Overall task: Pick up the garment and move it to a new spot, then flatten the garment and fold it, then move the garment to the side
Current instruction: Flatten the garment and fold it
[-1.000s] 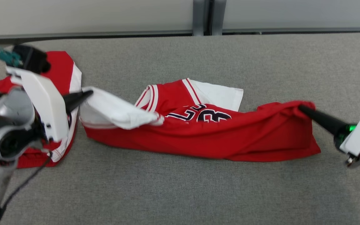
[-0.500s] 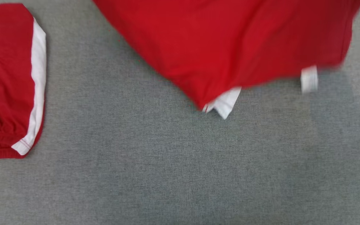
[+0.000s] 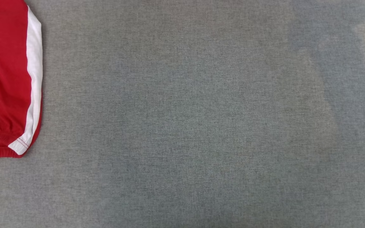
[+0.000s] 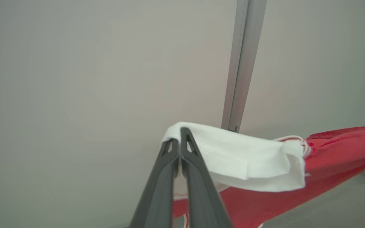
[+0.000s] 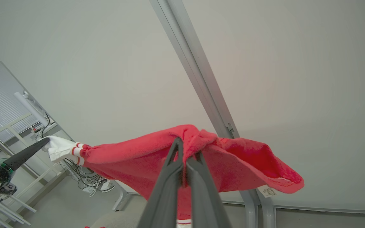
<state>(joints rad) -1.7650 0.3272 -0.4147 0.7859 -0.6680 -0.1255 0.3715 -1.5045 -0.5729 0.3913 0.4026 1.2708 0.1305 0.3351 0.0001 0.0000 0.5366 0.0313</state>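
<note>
Mid-frame in both wrist views: garment (image 5: 131,158) slung aloft between two pinches.
Fingers of left gripper (image 4: 180,141) pressed on white sleeve (image 4: 249,155); right gripper (image 5: 186,148) nips bunched red cloth, probably the hem. Soft, light, sags; grip opposite edges.

A grey woven table top (image 3: 182,126) carries a red cloth (image 3: 2,79) with a white side stripe, lying flat; grey surface spreads rightward from it.
</note>
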